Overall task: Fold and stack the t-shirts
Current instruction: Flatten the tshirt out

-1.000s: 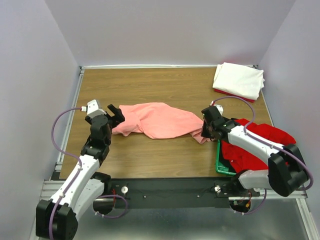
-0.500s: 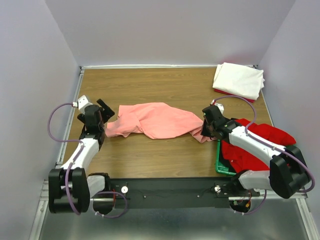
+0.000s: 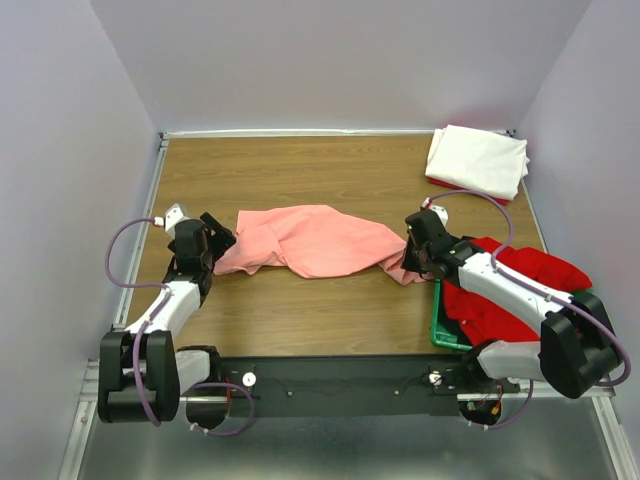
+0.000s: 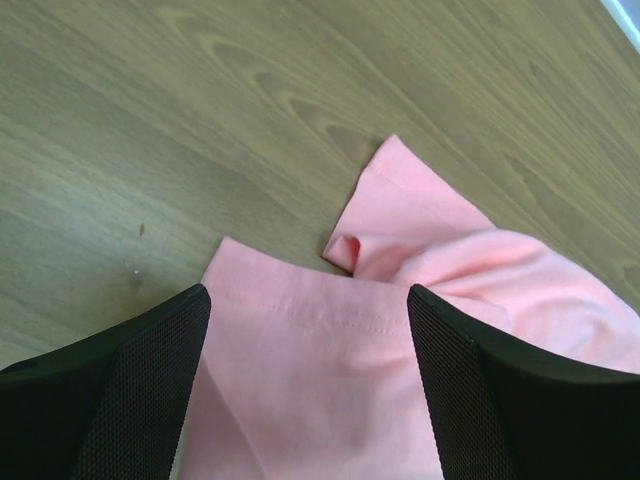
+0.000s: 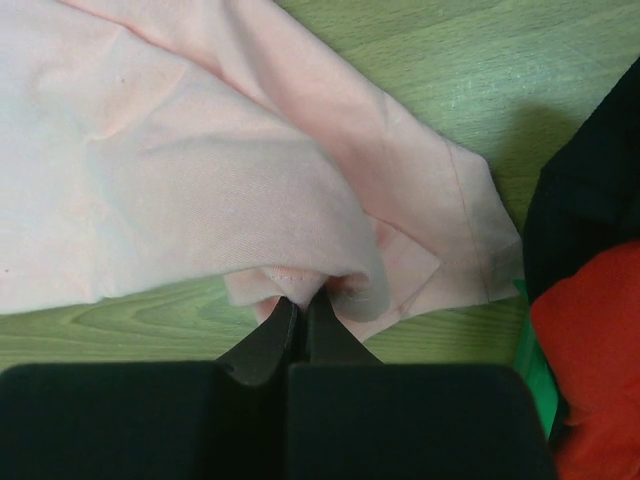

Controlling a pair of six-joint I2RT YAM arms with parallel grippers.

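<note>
Spreading the pink shirt (image 3: 315, 240), which lies bunched across the middle of the table (image 3: 330, 170). The right gripper (image 3: 408, 256) is clenched on the cloth's edge at the shirt's right end. The left gripper (image 3: 218, 232), jaws apart, is poised over the hem at the left end without pinching it. Recommended: close near the hem's corner, then draw both ends apart evenly so the cloth lies flat. Folded white shirt (image 3: 477, 160) at upper right; red shirt (image 3: 520, 285) over the green crate (image 3: 440, 330) at lower right.
</note>
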